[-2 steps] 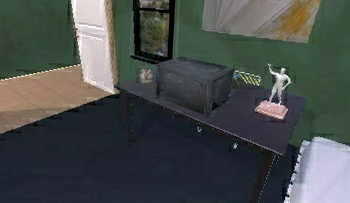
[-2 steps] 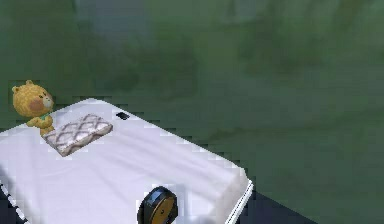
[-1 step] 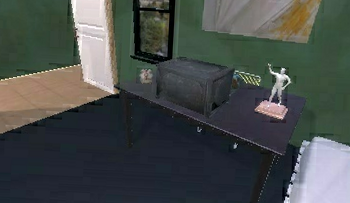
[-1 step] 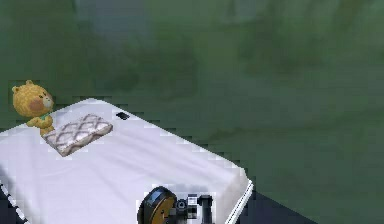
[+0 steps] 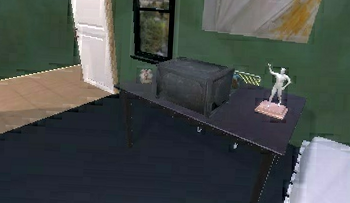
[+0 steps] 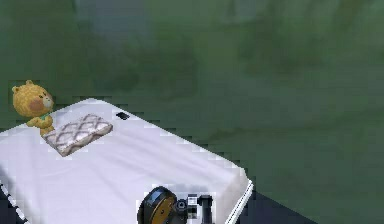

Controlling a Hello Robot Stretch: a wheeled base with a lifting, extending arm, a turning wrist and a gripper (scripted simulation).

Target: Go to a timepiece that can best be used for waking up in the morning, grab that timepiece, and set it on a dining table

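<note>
Clock: no shape here can be named as one for sure. In the forward view a small pale thing [image 5: 144, 76] stands on the left back corner of a dark desk [image 5: 249, 132], just below the window [image 5: 152, 23] at top centre, and it is too small to tell what it is. A dark box [image 5: 194, 83] sits mid-desk, just right of the pale thing. A white statuette [image 5: 275, 88] on a pink base stands at the desk's right end. A white door [image 5: 92, 30] fills the upper left, with wood floor [image 5: 28, 97] below it. A pale picture [image 5: 260, 14] hangs on the green wall at upper right. The corner of a white bed [image 5: 324, 182] shows at lower right.

In the arm side view the bed [image 6: 150, 165] spreads across the lower left. A yellow teddy [image 6: 33, 101] sits at its upper left corner, with a quilted pillow [image 6: 80, 132] just beside it and a small dark thing [image 6: 122, 116] lying near the pillow. The gripper [image 6: 158, 208] shows at the bottom edge just left of centre, against the bed. How its fingers stand cannot be told, nor whether it holds anything.
</note>
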